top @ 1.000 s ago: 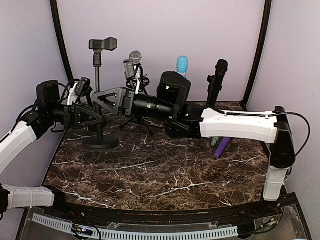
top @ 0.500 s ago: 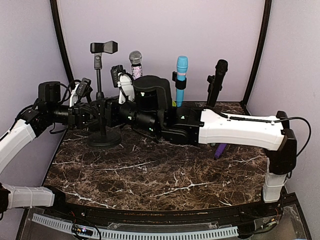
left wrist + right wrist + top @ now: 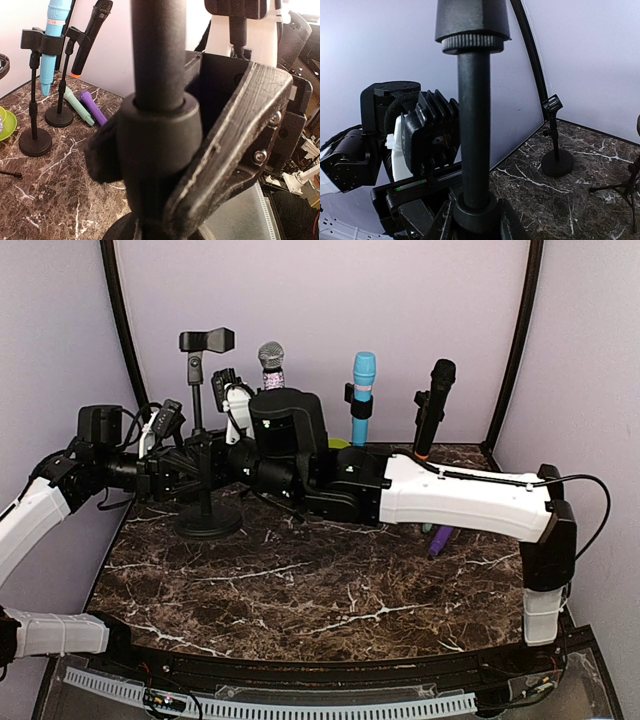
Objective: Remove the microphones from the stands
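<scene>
Now that the right gripper (image 3: pixel 476 222) has turned: it flanks the stand pole (image 3: pixel 159 60), narrowing; whether it bites, I cannot tell.
left gripper (image 3: pixel 160 150): pinching that pole.
microphone (image 3: pixel 271 356): silver-headed, upright behind; not freed.

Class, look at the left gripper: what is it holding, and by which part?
The left gripper holds the black stand, clamped on its pole at the thick collar.

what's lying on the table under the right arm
A purple microphone pokes out below the right arm; the left wrist view shows a pale green one beside it. From above, the arm covers most of both.
</scene>
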`<state>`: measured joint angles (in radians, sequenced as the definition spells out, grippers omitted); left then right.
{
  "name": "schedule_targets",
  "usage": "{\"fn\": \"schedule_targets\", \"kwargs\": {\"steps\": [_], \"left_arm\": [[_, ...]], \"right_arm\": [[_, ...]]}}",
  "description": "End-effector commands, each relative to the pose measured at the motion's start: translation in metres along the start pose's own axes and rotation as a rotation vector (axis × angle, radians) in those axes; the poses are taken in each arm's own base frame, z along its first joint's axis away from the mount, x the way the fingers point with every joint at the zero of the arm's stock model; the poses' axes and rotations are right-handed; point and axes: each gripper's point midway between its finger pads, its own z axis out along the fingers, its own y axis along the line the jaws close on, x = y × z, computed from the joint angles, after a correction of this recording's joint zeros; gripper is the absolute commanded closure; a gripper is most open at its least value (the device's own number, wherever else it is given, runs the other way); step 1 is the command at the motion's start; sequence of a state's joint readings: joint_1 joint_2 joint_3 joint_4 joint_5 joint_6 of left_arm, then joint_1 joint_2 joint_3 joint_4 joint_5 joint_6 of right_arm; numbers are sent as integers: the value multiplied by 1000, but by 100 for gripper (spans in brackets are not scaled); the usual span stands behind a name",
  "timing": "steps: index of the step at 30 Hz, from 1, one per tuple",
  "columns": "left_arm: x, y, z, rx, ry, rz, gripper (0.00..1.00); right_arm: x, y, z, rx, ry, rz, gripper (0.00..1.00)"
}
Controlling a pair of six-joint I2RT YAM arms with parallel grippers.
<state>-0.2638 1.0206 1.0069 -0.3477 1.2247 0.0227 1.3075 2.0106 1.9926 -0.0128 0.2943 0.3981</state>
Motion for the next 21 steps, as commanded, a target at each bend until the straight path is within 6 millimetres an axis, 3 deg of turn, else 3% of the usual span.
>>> {"fn": "schedule_targets", "kwargs": {"steps": [1,6,8,9,10,11,14,18,21], "left_arm": [[-19,-21,-5,45,-32,87,100],[-26,-30,-6,81,-43,87,100],[-26,-32,-7,99,-43,78,100],[-26,-33,-7,106,-43,74,100],[-26,-35,-7,116,-44,70,100],[-26,-36,-7,124,-44,64,100],[-27,-39,-7,147,-45,43,100],[-29,-43,-8,171,-49,30,100],[-30,-45,-8,185,-49,24,100]], "right_arm": [[-36,21,-17,-198,-83,93,100],[-51,48,-50,-546,-106,153,100],[-67,45,-59,-589,-187,140,100],[-59,70,-79,-790,-109,159,100],[-68,74,-87,-852,-146,150,100],[-63,88,-103,-983,-94,156,98],[-62,103,-125,-1156,-54,151,91],[-57,110,-132,-1236,-22,138,73],[-54,108,-131,-1229,-21,130,53]]}}
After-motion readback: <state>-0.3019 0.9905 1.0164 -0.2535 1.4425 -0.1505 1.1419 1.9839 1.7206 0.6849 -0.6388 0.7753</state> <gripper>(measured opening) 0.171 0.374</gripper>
